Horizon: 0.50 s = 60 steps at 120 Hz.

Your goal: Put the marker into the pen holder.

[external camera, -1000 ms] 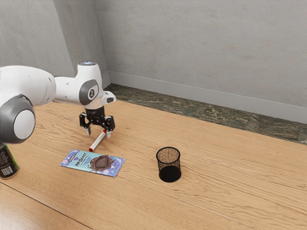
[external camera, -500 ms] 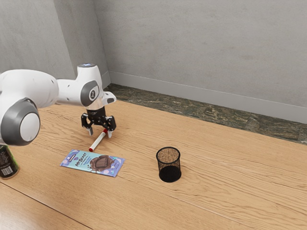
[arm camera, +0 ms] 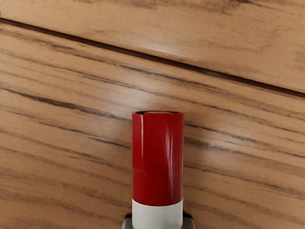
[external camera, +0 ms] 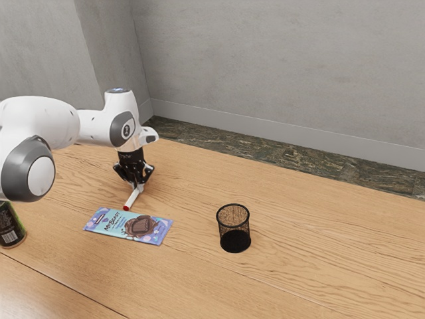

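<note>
My gripper [external camera: 137, 188] is down at the tabletop in the exterior view, its fingers closed in on the marker [external camera: 133, 199] from two sides. The marker is white with red ends and lies slanted on or just over the wood. In the wrist view the red end of the marker [arm camera: 157, 160] points away from the hand, and its white barrel runs between the gripper's fingertips [arm camera: 158, 223]. The pen holder [external camera: 234, 228], a black mesh cup, stands upright toward the exterior view's right, apart from the gripper.
A chocolate bar in a blue and purple wrapper [external camera: 129, 226] lies flat just in front of the marker. A dark can [external camera: 10, 226] stands at the exterior view's left edge. The wooden table [external camera: 319, 246] extends to the exterior view's right.
The gripper's fingers, apart half a second ago, have come together on the marker. The hand has shifted slightly toward the exterior view's left, while the marker looks unmoved.
</note>
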Tool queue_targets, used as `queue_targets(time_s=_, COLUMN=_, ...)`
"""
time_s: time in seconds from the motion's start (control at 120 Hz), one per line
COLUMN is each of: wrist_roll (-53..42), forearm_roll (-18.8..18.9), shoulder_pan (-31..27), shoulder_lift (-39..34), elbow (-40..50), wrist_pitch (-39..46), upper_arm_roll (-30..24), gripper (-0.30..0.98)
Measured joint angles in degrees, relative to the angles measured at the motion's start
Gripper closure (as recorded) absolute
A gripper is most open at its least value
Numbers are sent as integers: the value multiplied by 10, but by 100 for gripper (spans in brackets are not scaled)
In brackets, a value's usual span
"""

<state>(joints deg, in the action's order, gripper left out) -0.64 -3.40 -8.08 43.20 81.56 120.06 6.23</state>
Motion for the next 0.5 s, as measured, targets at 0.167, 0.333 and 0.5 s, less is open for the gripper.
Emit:
queue_targets(time_s=0.167, wrist_roll=3, forearm_roll=5, shoulder_pan=0, shoulder_lift=-1, elbow=1, wrist_pitch=1, upper_arm_roll=0, gripper=78)
queue_targets(time_s=0.333, wrist_roll=8, forearm_roll=27, shoulder_pan=11, shoulder_lift=-57, elbow=16, wrist_pitch=2, upper_arm_roll=-1, gripper=79)
queue_targets(time_s=0.5, wrist_roll=14, forearm_roll=97, shoulder_pan=46, shoulder_lift=-193, elbow=150, wrist_pitch=52, upper_arm_roll=-13, gripper=79)
